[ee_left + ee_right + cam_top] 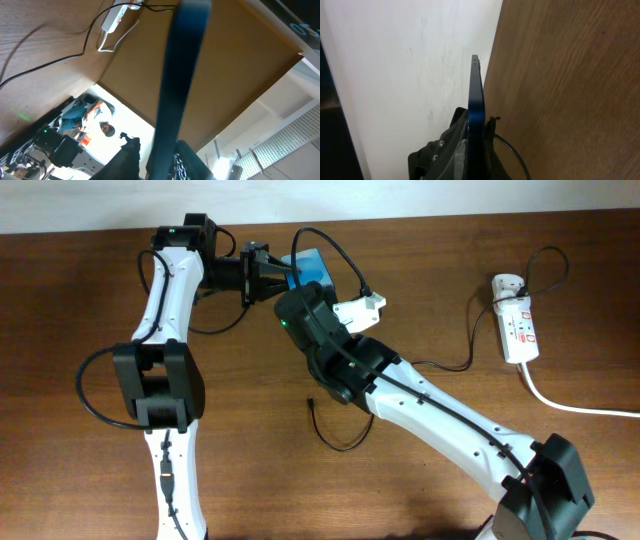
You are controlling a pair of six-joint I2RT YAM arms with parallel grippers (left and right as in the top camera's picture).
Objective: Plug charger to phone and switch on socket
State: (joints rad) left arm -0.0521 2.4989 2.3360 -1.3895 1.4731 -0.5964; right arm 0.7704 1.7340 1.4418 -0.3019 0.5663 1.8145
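Note:
The phone (312, 264), its blue screen lit, is held off the table at the back centre. My left gripper (278, 272) is closing on its left end. My right gripper (300, 288) closes on it from the front. In the left wrist view the phone (182, 75) shows edge-on between the fingers (160, 160). It is also edge-on in the right wrist view (476, 95), between those fingers (477, 150). The white socket (518, 330) lies at the right, with the white adapter (505, 283) plugged in. The charger's black cable (455, 366) passes under my right arm, and its connector tip (311, 401) lies loose on the table.
The socket's thick white cord (570, 405) trails off to the right edge. The socket also shows far off in the left wrist view (114, 17). A thin black cable (345, 255) arches over the phone to the right wrist's white camera (362, 310). The table is brown wood.

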